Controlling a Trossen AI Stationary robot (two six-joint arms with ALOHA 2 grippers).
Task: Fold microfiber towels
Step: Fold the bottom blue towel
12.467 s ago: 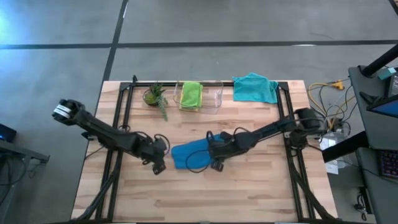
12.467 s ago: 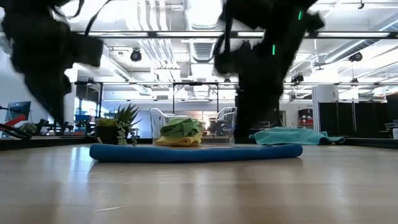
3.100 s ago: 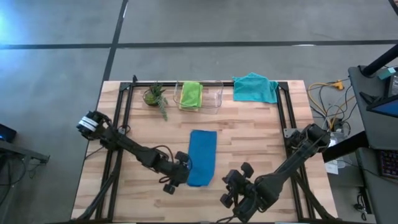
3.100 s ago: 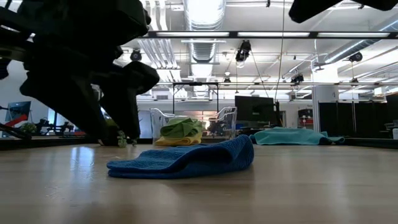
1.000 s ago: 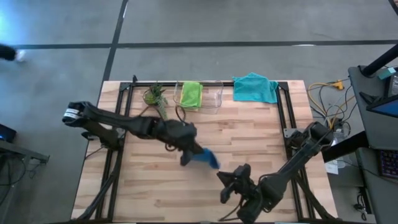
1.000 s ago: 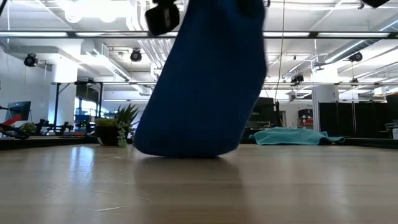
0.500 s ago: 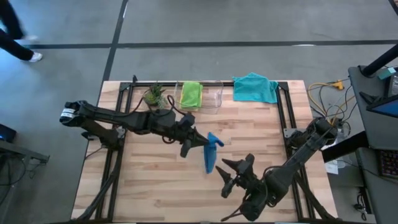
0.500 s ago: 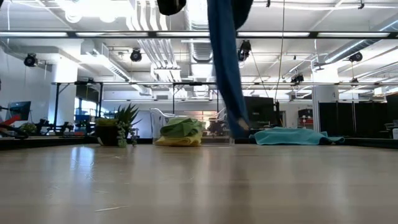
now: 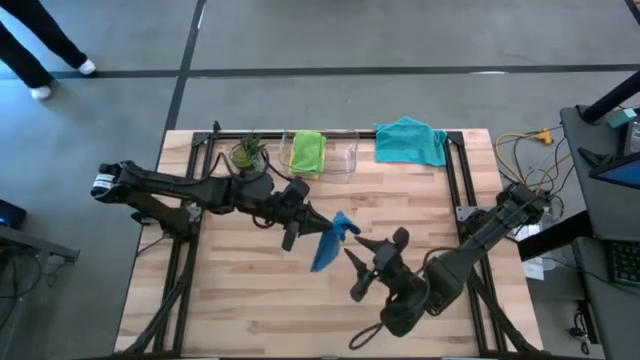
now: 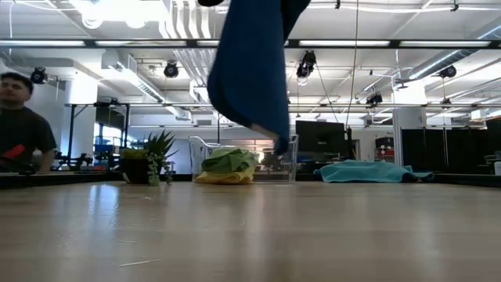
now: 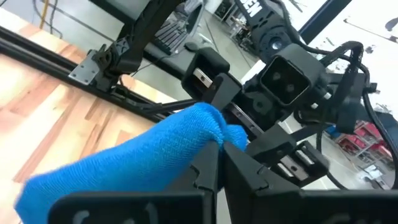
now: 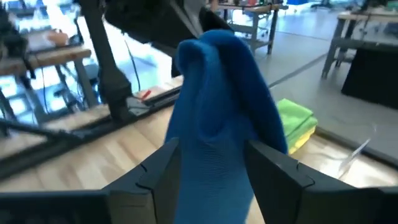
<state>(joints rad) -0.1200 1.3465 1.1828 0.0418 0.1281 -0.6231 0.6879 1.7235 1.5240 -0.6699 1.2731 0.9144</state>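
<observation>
Above the wooden table (image 9: 400, 200), left pincer (image 9: 318, 226) clamps the blue towel (image 9: 327, 243); right pincer (image 9: 362, 264) points at it, parted.

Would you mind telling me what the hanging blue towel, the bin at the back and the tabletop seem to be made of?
The blue towel looks like soft microfiber cloth: matte, finely ribbed, draping limply from the left claw. The bin appears to be clear hard plastic, since the towels inside show through its glossy walls. The tabletop looks like pale wood in joined strips, with a slight sheen.
</observation>
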